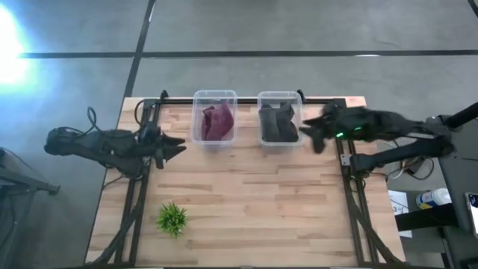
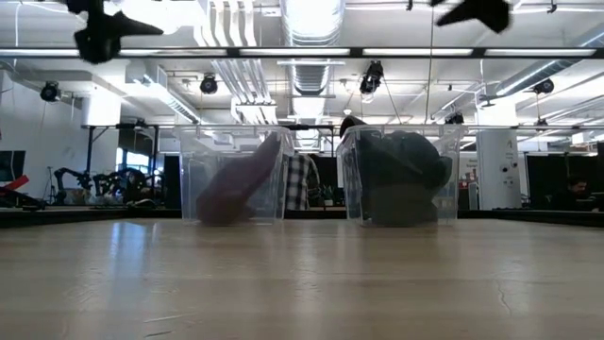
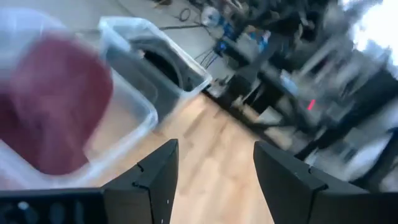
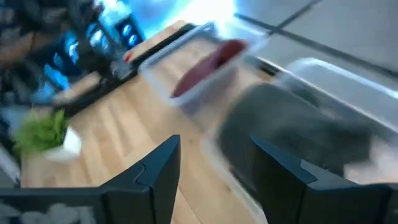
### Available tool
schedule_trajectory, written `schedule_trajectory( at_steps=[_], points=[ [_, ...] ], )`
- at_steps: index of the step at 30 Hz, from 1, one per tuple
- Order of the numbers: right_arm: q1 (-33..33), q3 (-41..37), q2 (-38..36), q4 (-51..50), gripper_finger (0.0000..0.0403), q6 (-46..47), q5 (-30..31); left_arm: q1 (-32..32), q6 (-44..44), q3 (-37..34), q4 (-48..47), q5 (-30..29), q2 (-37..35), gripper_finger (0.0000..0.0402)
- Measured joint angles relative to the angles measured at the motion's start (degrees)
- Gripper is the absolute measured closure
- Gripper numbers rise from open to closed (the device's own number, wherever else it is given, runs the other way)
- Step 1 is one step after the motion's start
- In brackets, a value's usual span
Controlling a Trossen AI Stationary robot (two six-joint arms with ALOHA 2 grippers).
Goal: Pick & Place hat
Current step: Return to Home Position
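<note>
A maroon hat (image 1: 216, 121) lies inside the left clear bin (image 1: 214, 96) at the table's far side; it leans against the bin's wall (image 2: 236, 184). A dark grey hat (image 1: 278, 123) fills the right clear bin (image 1: 280, 95); it shows as a dark mass (image 2: 401, 178). My left gripper (image 1: 178, 148) hovers open above the table, left of the maroon bin (image 3: 124, 106). My right gripper (image 1: 312, 134) hovers open just right of the grey hat's bin (image 4: 298, 124). Both grippers are empty.
A small green plant (image 1: 172, 218) stands near the table's near left corner, also seen in the right wrist view (image 4: 43, 132). Bare wooden tabletop (image 1: 254, 202) spreads between the bins and the near edge. Black frame rails (image 1: 351, 194) run along both sides.
</note>
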Motion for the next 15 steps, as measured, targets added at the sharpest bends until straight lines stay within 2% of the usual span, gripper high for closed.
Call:
schedule_trajectory(
  at_steps=[1,3,5,7,12,15],
  points=[
    [0.0,-1.4,-2.9,-0.7,0.0225,4.2,-0.2,0.0,-3.8,-1.5,1.3,-0.1,-0.9,0.02],
    [0.6,-4.7,-8.5,1.0,0.0224,8.9,-1.7,-0.3,1.9,-5.2,9.0,3.9,-2.1,0.02],
    [1.6,-8.8,-12.9,7.3,0.0221,4.0,-4.0,-0.3,12.1,-9.1,19.6,12.7,-2.8,0.02],
    [2.1,-13.3,-16.7,13.5,0.0219,-1.8,-7.4,0.2,17.3,-13.5,28.7,18.1,-3.2,0.02],
    [2.2,-24.2,-25.5,24.4,0.022,-9.3,-14.5,0.4,16.8,-24.2,42.6,23.1,-4.9,0.02],
    [2.2,-30.2,-30.1,29.0,0.022,-10.7,-14.8,0.6,15.8,-29.2,49.4,23.0,-6.4,0.02]
  ],
)
